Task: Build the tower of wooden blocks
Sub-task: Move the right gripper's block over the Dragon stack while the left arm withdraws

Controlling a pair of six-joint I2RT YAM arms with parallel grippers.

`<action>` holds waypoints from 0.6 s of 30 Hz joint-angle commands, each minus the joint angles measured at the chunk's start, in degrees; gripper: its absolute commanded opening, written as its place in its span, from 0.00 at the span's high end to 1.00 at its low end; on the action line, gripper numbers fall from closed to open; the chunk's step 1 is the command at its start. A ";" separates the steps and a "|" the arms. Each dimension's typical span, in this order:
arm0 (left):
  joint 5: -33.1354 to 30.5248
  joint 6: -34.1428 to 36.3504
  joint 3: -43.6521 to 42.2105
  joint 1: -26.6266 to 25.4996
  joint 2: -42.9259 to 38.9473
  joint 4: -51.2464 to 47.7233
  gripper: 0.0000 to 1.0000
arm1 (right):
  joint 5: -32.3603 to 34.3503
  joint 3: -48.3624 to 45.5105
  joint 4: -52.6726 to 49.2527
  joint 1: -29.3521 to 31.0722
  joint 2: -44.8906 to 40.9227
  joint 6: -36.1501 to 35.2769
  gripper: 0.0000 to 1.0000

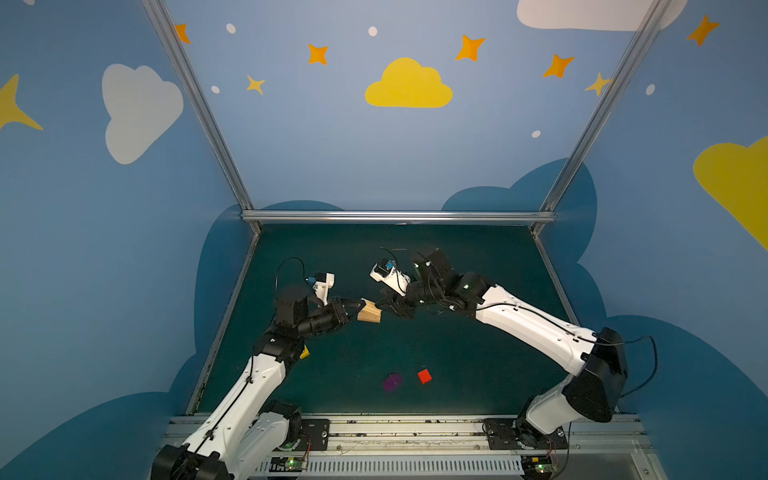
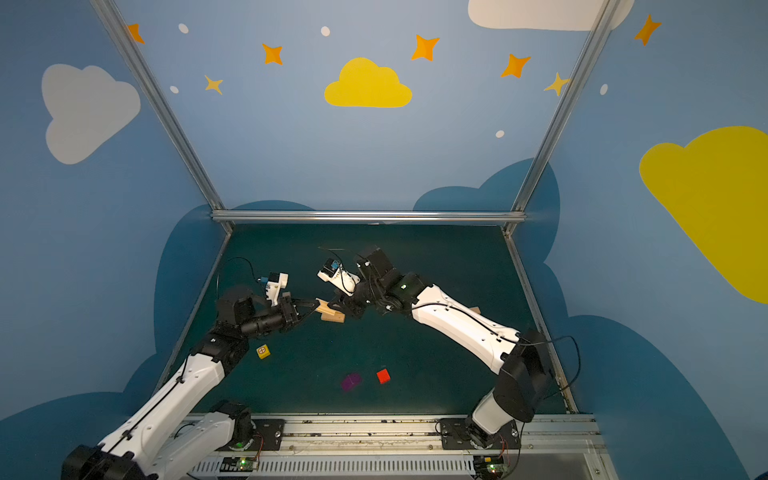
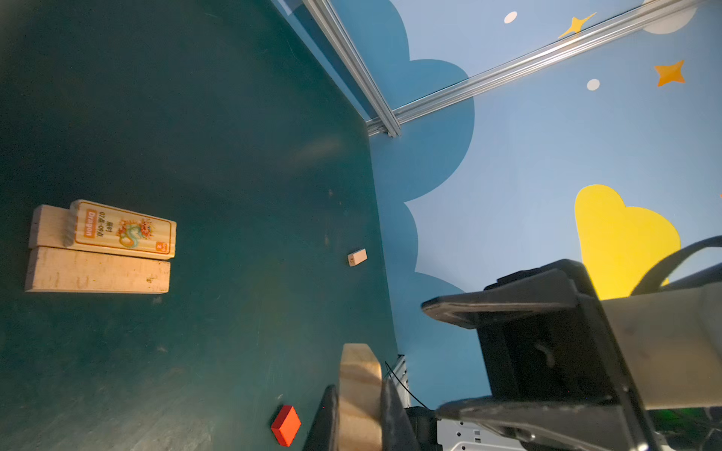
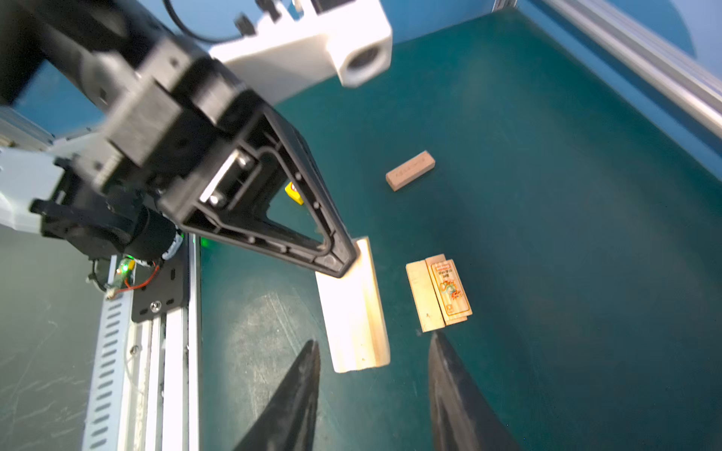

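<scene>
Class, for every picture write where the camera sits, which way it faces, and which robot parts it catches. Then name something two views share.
Top views: high above the base rail, facing down and toward the back wall; both arms show, left gripper near right gripper.
Left wrist: on the left arm, facing along its fingers, shut on a plank.
Right wrist: on the right arm, facing the table past its open fingers.
Shared: both wrist views show that plank and the stack.

Robot lab cell: alu-frame booth (image 1: 399, 216), cloud/star wall decals (image 1: 408, 85), green mat (image 1: 457, 365), mounting rail (image 1: 407, 428) w/ PCBs (image 1: 291, 463).
</scene>
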 commanded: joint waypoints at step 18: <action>1.43 -2.27 0.43 0.40 -1.08 2.09 0.96 | 4.04 5.36 -5.17 2.98 5.55 -4.13 0.66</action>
